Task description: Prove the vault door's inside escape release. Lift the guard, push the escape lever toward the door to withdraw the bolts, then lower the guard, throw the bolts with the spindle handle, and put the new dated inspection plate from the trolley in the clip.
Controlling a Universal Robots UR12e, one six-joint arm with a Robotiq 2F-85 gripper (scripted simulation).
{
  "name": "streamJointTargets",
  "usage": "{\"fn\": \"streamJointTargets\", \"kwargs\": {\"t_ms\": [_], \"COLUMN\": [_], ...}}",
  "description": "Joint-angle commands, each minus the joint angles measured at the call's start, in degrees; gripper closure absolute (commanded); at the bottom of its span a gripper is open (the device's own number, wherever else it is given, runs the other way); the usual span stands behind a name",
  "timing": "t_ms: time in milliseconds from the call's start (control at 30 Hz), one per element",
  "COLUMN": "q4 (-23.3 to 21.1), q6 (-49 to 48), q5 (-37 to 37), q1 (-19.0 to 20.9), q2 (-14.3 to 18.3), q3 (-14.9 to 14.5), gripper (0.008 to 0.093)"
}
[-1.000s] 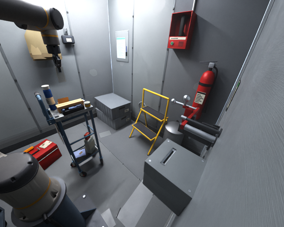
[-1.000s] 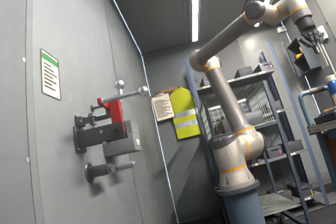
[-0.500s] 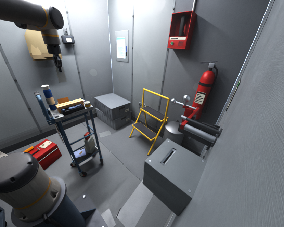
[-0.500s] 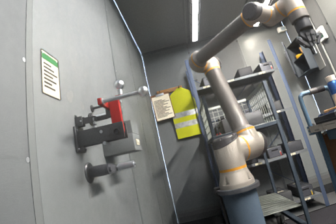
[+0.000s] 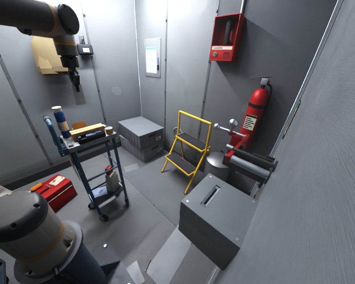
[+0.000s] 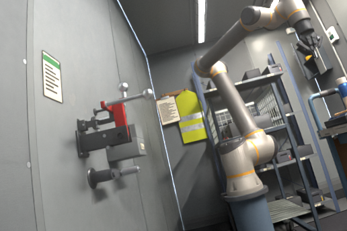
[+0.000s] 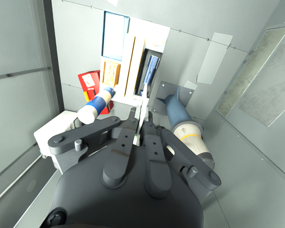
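Observation:
High above the blue trolley point(image 5: 86, 147) by the far wall, a thin grey inspection plate point(image 5: 78, 94) hangs downward from my fingers; in the wrist camera the plate point(image 7: 142, 108) shows edge-on, pointing at the trolley top. On the vault door at the right, the red escape lever point(image 5: 239, 141) stands among the bolt bars, with the ball-ended spindle handle point(image 5: 229, 126) beside it. From the second side camera the lever point(image 6: 116, 114) sits above the grey guard block point(image 6: 126, 145). My gripper point(image 5: 76, 81) is closed, holding the inspection plate.
A grey box with a slot point(image 5: 216, 214) stands on the floor near the door. A yellow step stool point(image 5: 188, 150), stacked grey cases point(image 5: 141, 137), a red toolbox point(image 5: 56, 191) and a fire extinguisher point(image 5: 254, 113) surround the open floor. A blue-and-white canister point(image 5: 60, 121) stands on the trolley.

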Motion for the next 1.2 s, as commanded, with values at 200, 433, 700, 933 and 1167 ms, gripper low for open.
{"fn": "streamJointTargets", "kwargs": {"t_ms": [200, 433, 700, 933, 1167], "q4": [0.83, 2.02, 3.77, 5.55, 7.30], "q6": [-3.50, -8.33, -15.74, -24.08, -34.10], "q5": [0.00, 0.00, 0.00, 0.00, 0.00], "q1": [-3.52, -8.35, -15.77, -24.11, -34.13], "q2": [-2.64, -5.81, -9.82, -13.35, -16.47], "q3": [1.71, 3.69, 5.95, 7.71, 9.09], "gripper": [0.0934, 0.0934, 0.0934, 0.0934, 0.0934]}}
